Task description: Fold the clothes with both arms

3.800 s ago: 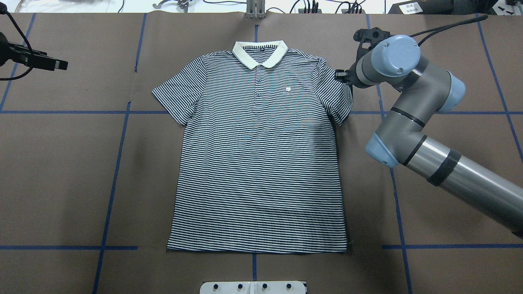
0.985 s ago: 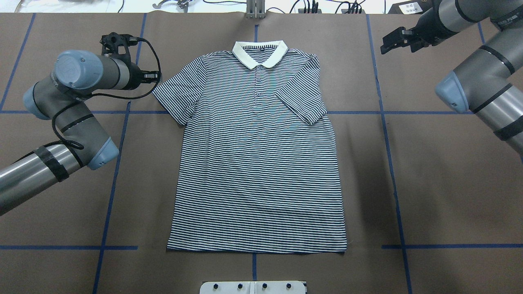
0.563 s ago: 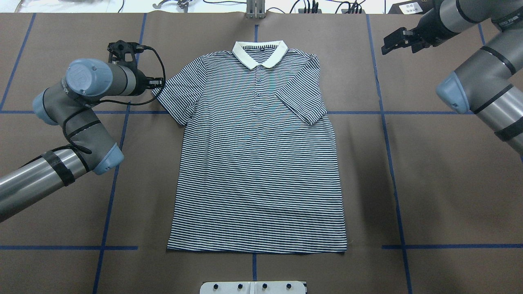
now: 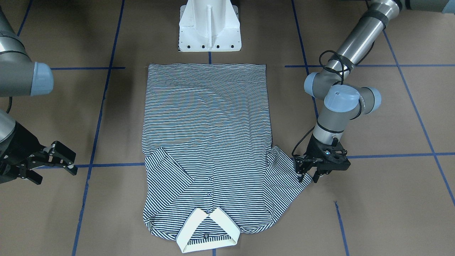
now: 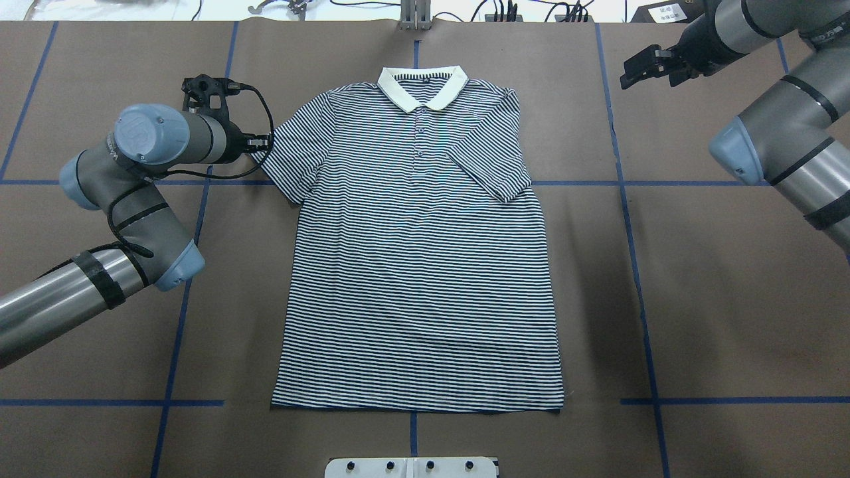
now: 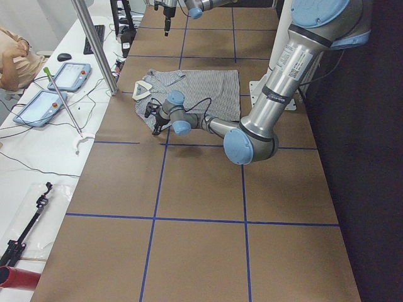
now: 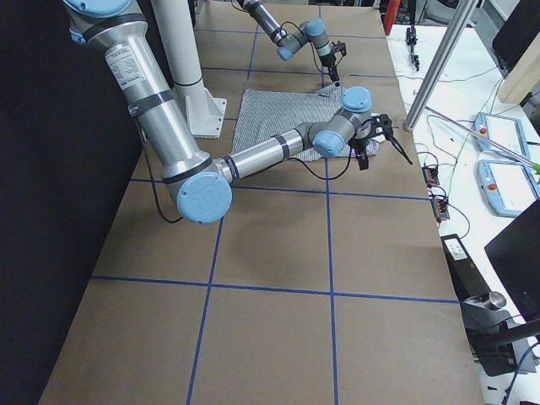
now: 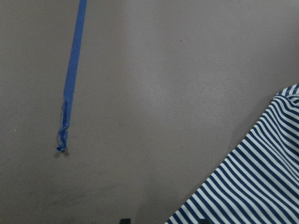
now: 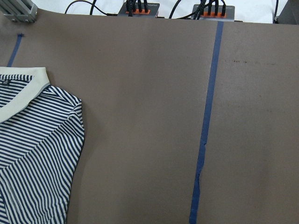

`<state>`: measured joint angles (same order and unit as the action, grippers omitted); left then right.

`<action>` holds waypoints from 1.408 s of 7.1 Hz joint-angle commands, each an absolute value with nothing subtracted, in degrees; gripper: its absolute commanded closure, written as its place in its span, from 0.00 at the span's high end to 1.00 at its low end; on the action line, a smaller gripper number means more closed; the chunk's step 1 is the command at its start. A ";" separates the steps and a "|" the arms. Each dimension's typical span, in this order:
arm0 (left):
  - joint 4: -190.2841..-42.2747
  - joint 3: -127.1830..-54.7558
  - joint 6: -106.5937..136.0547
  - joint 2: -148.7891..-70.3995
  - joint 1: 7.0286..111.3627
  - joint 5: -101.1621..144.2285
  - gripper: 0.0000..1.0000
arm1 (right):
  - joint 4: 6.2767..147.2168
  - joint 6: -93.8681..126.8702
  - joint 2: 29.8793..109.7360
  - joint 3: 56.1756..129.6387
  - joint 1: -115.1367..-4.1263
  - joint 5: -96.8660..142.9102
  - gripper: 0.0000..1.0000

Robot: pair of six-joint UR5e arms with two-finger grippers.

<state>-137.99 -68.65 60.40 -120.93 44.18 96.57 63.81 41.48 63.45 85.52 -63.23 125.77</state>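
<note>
Nearest the robot, the white base (image 5: 412, 467) sits at the edge of the brown bench (image 5: 697, 299), which is crossed by blue tape lines (image 5: 179, 318). Just beyond it the striped polo shirt (image 5: 418, 265) lies flat and face up in the middle of the bench. Its hem is toward the robot and its cream collar (image 5: 420, 86) is at the far end.

Farther up, the shirt's right sleeve (image 5: 488, 159) is folded inward over the chest, its cuff ending just beside the button strip. The left sleeve (image 5: 292, 156) is spread out flat on the bench.

The left claw (image 4: 308, 177) points down at the outer edge of that left sleeve with its fingers spread. In the left wrist view, the sleeve's striped edge reaches in between the two fingertips (image 8: 124, 220). Whether they touch the cloth cannot be told.

Farthest off, the right claw (image 5: 625, 74) is out past the shirt's right shoulder, well apart from the cloth. Its fingers are spread and hold nothing.
</note>
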 commanded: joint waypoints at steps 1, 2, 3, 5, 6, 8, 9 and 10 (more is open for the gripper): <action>-137.99 -68.64 60.38 -120.85 44.12 96.59 0.40 | 63.81 41.48 63.46 85.52 -63.28 125.77 1.00; -138.08 -68.73 60.38 -120.85 44.12 96.59 0.00 | 63.81 41.48 63.46 85.52 -63.28 125.77 1.00; -137.82 -68.90 60.38 -120.94 44.12 96.50 0.00 | 63.81 41.48 63.46 85.52 -63.28 125.77 1.00; -137.20 -71.18 60.38 -121.11 44.03 96.68 0.00 | 63.72 41.48 63.46 85.52 -63.28 125.77 1.00; -132.76 -73.02 60.47 -122.77 43.95 96.68 0.00 | 63.72 41.48 63.46 85.52 -63.28 125.77 1.00; -120.37 -74.09 63.78 -130.66 43.07 96.68 0.00 | 63.72 41.49 63.46 85.52 -63.28 125.68 1.00; -119.45 -73.40 66.59 -133.56 41.24 96.59 0.00 | 63.72 41.57 63.37 85.52 -63.28 125.68 1.00; -117.79 -71.30 67.49 -136.29 40.26 96.50 0.00 | 63.72 41.49 63.46 85.52 -63.19 125.68 1.00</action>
